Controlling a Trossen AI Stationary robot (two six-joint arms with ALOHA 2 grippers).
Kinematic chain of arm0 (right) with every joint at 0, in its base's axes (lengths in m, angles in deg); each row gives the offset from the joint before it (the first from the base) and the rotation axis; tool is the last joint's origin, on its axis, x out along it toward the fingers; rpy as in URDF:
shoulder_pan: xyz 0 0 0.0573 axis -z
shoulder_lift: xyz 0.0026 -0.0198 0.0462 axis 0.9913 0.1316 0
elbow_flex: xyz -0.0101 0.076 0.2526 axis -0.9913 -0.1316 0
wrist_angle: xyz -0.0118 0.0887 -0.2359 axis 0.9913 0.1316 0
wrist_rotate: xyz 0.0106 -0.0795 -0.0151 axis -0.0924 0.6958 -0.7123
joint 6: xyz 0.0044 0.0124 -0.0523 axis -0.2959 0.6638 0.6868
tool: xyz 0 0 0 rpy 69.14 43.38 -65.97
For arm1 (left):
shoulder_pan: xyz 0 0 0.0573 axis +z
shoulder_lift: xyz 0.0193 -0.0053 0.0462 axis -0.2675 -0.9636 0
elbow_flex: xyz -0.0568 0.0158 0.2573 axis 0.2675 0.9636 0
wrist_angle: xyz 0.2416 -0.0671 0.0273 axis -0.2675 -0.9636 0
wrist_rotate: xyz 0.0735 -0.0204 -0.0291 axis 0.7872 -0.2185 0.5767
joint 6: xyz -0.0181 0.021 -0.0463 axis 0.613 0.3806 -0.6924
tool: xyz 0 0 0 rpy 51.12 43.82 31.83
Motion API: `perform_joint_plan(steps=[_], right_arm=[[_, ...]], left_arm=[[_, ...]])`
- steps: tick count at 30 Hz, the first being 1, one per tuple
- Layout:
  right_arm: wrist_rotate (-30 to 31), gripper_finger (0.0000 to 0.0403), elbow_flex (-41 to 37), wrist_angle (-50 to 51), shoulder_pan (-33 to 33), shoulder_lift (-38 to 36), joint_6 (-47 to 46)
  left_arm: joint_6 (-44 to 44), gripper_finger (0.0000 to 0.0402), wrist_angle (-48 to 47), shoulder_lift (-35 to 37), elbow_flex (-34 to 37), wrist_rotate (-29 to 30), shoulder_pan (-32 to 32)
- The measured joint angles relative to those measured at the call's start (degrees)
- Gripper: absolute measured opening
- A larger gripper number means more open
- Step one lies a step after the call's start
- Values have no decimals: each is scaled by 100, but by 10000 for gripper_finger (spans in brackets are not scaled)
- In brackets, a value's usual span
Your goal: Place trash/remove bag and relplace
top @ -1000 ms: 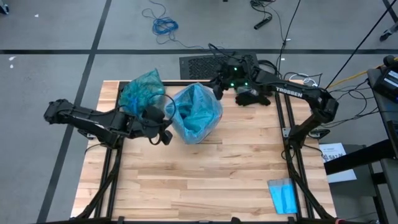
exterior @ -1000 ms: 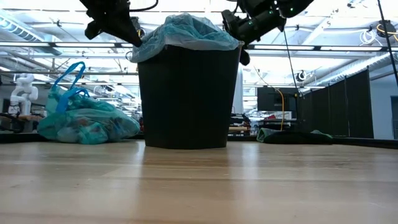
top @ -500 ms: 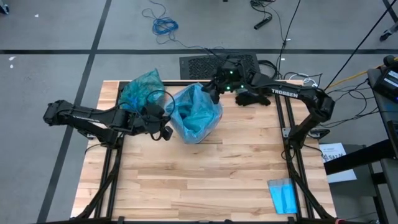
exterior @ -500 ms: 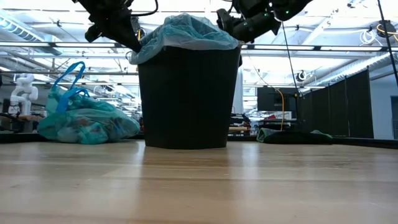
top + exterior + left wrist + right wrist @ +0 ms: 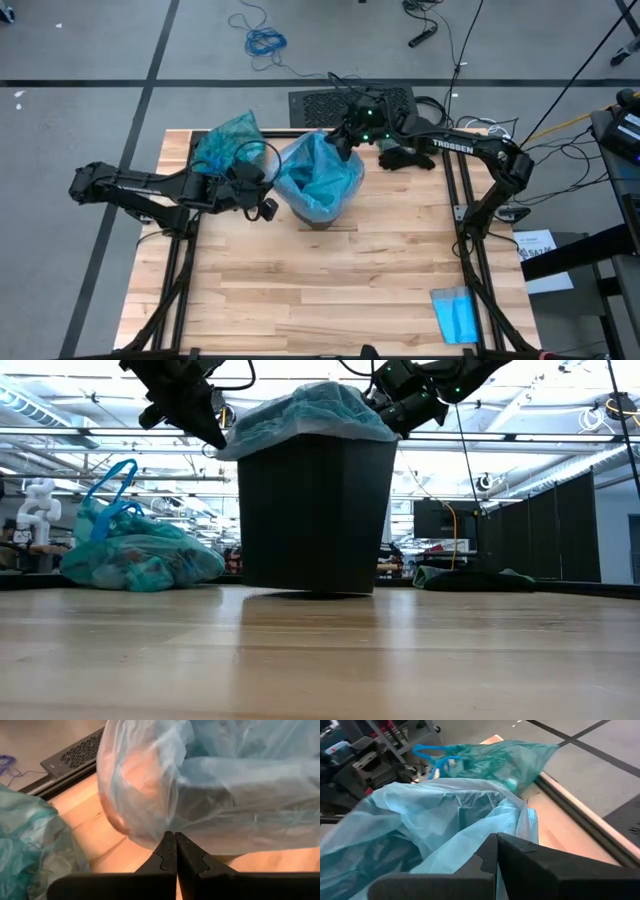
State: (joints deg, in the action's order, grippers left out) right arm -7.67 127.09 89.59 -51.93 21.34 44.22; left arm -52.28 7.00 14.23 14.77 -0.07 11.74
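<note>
I had the sky-blue bag (image 5: 318, 178) lining the black bin (image 5: 312, 515) near the table's (image 5: 330, 300) back middle, its edge draped over the rim. The bin stood tilted, one side of its base lifted off the wood. My left gripper (image 5: 262, 195), fingers pressed shut, pinched the liner's edge on one side; my right gripper (image 5: 343, 140), fingers likewise closed, pinched the plastic at the opposite rim. The tied-off teal bag (image 5: 228, 145) lay beside the bin at the back left corner. A small blue cloth (image 5: 456, 315) sat well apart, front right.
</note>
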Motion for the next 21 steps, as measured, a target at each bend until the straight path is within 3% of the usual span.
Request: perform_joint_plan(steps=[21], right_arm=[[-32,0,-20,-103,143,-59,-46]], left_arm=[[254,0,11,0,0,-185,166]])
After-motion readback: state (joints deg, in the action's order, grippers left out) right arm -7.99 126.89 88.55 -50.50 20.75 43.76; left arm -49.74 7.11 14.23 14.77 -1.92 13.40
